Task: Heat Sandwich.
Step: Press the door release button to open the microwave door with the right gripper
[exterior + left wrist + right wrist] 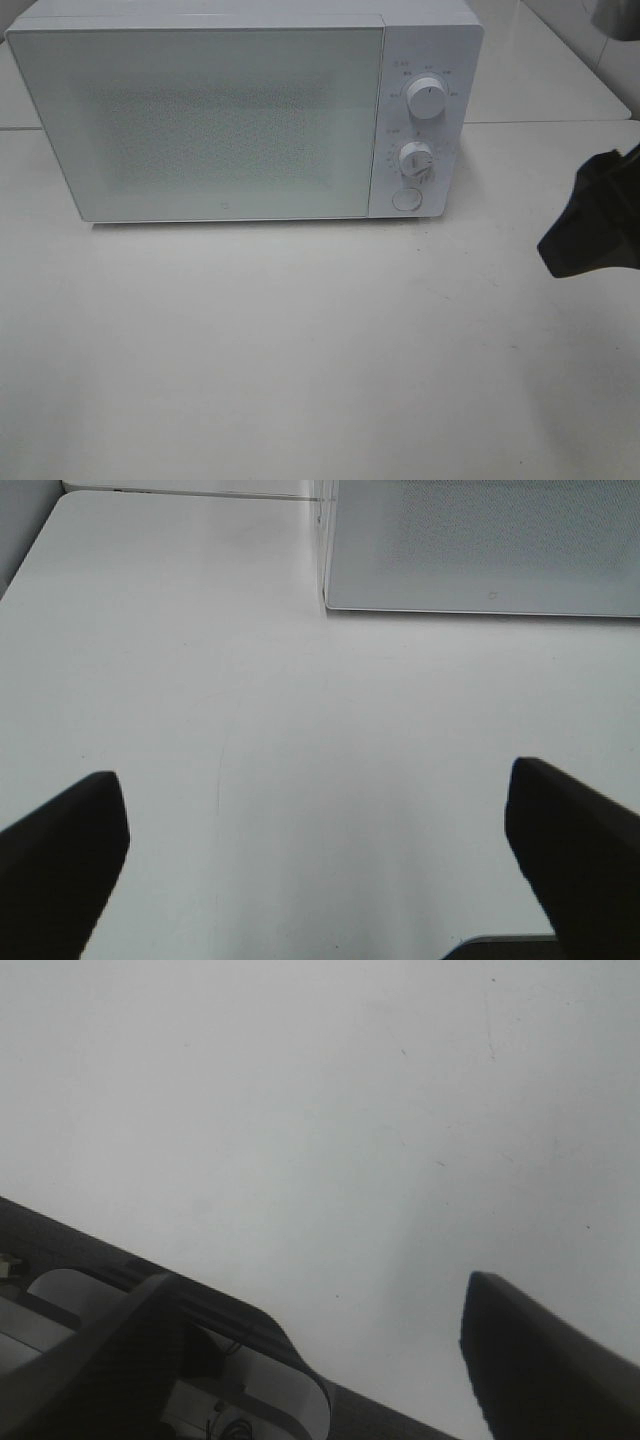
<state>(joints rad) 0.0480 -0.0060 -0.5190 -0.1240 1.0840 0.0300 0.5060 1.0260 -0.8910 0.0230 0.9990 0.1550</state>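
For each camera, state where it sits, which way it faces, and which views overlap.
Exterior high: mounted above, facing down on closed microwave and table; right gripper at edge.
Left wrist: on left arm, facing across table to microwave; left gripper open.
Right wrist: faces bare table; its fingers apart.
Shared: exterior and left wrist both show the microwave door.

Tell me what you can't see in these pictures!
- Inside the microwave: high view, the closed frosted door hides it; no sandwich shows anywhere.
- Dial markings: high view, too small and blurred.
- Right arm: high view, cut off by the right edge.
- Left end effector: outside the high view; left wrist view shows only its finger ends.
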